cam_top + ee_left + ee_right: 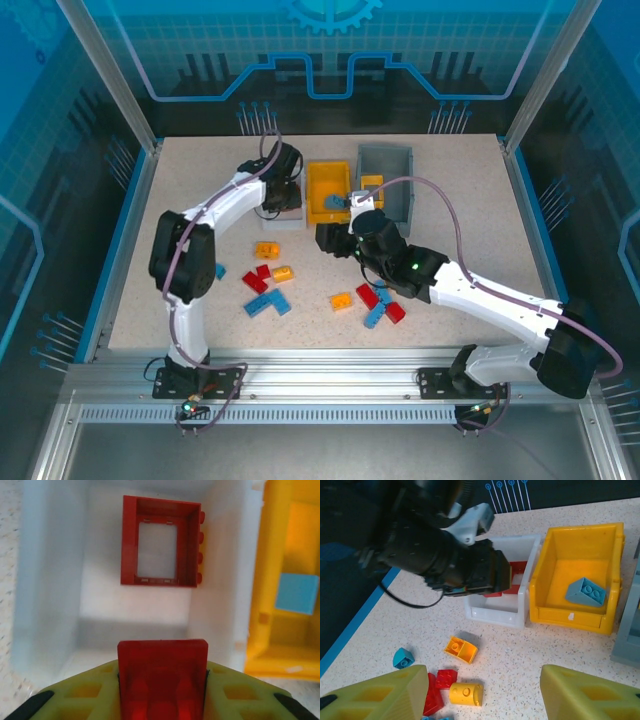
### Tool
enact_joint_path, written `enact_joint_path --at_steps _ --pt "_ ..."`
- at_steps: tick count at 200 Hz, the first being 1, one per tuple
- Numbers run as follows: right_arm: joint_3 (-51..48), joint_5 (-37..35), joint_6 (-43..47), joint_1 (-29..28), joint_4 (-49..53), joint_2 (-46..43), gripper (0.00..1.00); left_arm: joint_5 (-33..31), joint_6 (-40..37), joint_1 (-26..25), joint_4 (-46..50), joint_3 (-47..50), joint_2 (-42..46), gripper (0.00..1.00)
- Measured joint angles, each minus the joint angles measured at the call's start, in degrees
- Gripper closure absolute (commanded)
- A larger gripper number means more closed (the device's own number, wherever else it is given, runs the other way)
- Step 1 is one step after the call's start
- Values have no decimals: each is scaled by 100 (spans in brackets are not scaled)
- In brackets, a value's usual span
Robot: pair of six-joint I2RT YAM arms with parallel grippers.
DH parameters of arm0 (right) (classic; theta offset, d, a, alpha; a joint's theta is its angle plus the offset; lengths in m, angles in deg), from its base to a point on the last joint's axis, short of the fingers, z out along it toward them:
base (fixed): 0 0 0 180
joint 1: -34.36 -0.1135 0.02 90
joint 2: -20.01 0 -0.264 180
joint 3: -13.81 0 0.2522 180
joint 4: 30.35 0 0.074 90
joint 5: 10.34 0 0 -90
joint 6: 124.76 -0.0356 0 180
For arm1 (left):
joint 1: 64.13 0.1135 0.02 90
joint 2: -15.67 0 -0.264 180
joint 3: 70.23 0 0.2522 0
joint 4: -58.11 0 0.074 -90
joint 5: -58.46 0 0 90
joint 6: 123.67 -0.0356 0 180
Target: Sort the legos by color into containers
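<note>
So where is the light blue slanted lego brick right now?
In the right wrist view, the light blue slanted plastic brick lies inside the yellow plastic bin, which stands just right of the small white plastic bin.

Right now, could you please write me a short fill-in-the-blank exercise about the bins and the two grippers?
1. The left gripper is shut on a ___ brick.
2. The square frame lies inside the ___ bin.
3. The sloped brick in the yellow bin is ___.
4. The right gripper holds nothing and is ___ rather than shut.
Missing words: red; white; blue; open.
</note>
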Motion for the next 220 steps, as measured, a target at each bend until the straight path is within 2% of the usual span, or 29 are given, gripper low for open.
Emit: enact_joint_path --at_steps 13,32,85,120,145,172,195,220 --pt "0 7 -7 2 39 0 38 -7 -70 0 61 -131 -236 50" --pt "0 15 -24 28 96 0 37 -4 -63 0 186 -164 -387 44" --pt "-59 -144 -258 85 723 -63 38 -4 -70 -13 330 -166 -203 41" --pt "-459 -483 -1327 496 1864 -297 40 -2 -72 -157 227 238 758 37" --pt "-1071 -529 -2157 1165 2691 -623 39 96 -70 -546 -181 1034 1904 30" --pt "-1478 -472 -2730 2208 3403 -1147 27 380 -74 -1589 -992 1947 2938 28" --pt "-1733 -168 -2942 3410 3508 -1550 23 778 -39 -2540 -1974 2667 3281 28" --pt "-1974 555 -2977 4819 3440 -1528 19 960 -31 -3115 -2717 3143 3274 28"
